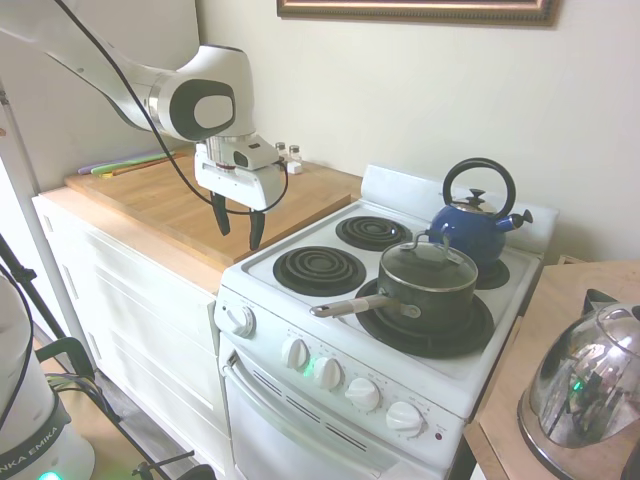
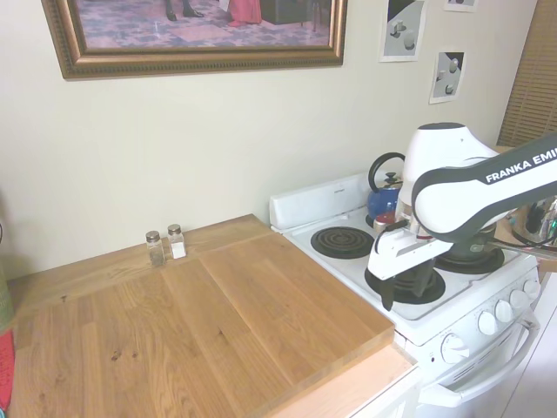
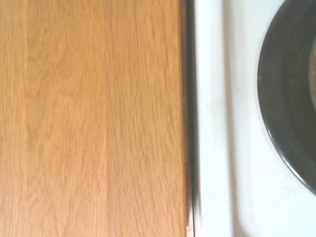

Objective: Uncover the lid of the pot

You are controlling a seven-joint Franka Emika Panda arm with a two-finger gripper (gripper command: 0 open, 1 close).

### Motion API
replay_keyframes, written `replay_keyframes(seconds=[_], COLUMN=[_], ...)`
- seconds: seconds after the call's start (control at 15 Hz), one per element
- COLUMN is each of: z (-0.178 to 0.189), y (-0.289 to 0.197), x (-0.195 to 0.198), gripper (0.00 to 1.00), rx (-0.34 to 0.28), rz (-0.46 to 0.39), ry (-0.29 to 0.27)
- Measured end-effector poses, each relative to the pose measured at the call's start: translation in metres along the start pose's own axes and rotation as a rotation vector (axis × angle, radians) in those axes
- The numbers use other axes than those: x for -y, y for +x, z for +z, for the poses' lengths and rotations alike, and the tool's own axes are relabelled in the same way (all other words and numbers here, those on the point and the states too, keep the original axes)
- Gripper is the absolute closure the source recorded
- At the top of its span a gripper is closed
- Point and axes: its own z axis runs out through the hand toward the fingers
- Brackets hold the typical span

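I see the end effector point(image 1: 237, 222) hanging fingers apart and empty above the seam where the wooden counter point(image 1: 160, 205) meets the stove point(image 1: 330, 330), well short of its target. Further right, the pot point(image 1: 425, 290) sits on the front burner, glass lid point(image 1: 427, 262) seated; contents indiscernible. The blue kettle point(image 1: 470, 225) stands behind.

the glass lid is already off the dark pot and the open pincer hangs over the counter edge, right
Not quite: the round clear glass lid is on the dark grey saucepan, as the first exterior view shows. The open pincer does hang over the wooden counter edge.
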Motion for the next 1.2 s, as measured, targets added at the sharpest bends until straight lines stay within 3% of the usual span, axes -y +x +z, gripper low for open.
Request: replay_keyframes(seconds=[0.2,0.6,0.87,1.0,1.2], z=[-0.003,-0.08,-0.139,-0.148,-0.134], y=[0.003,0.037,0.1,0.134,0.177], x=[0.001,-0.035,-0.088,-0.102,-0.135], gripper=[0.0,0.0,0.0,0.0,0.0], rx=[-0.007,-0.096,-0.067,-0.032,-0.027], rz=[0.022,0.194,0.36,0.425,0.551], ry=[0.03,0.259,0.394,0.421,0.408])
